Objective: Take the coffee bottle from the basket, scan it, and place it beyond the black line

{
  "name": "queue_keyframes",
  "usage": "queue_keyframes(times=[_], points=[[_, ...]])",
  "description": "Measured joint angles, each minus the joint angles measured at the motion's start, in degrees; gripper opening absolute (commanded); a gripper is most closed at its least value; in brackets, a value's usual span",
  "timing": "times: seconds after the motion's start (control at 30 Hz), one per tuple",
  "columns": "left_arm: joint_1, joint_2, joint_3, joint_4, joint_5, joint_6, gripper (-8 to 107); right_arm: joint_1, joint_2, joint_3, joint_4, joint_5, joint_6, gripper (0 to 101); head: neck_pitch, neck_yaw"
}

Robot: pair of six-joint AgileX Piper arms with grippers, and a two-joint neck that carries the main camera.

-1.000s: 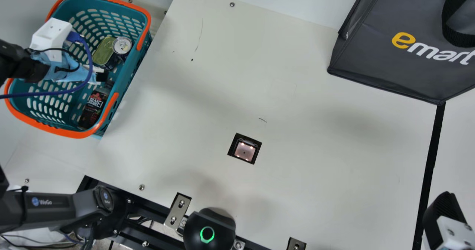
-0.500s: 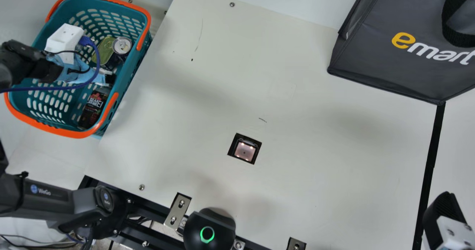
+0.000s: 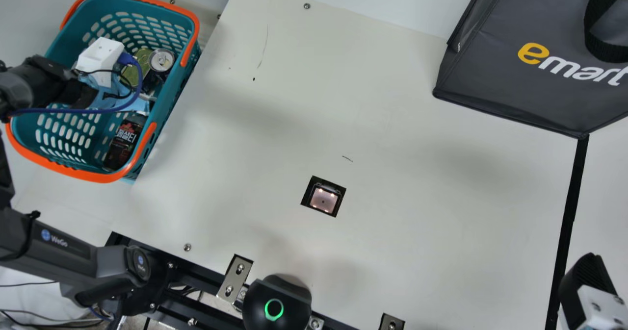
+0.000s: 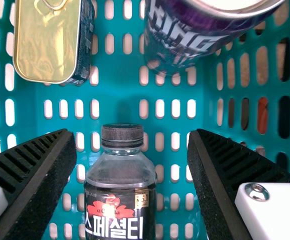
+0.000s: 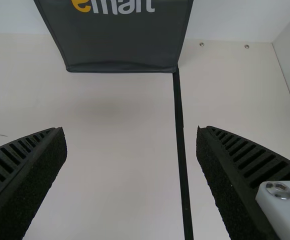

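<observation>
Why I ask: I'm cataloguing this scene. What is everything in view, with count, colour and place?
Basket: one, teal with orange, at the table's left
Coffee bottle: one, dark with a black cap, in the basket
Can: one, purple and silver, in the basket
Flat tin: one, gold-green, in the basket
Table: one, cream, centre
Scanner: one, black-framed, in the table
Black line: one, right side
Bag: one, dark grey, far right
Rounded device: one, black with a green ring, near edge
Brackets: two, metallic, near edge
Left gripper: one, black fingers, white housing, at the basket
Right gripper: one, same colours, by the black line
</observation>
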Motion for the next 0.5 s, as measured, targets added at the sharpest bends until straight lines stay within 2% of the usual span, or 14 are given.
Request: queue_keyframes(times=[0.5], points=[[0.8,5.3,-0.6,-1.7,-2.7,2.8,90,0.0,0.0,0.0,0.0,0.0,0.0,91,0.0,0.0]])
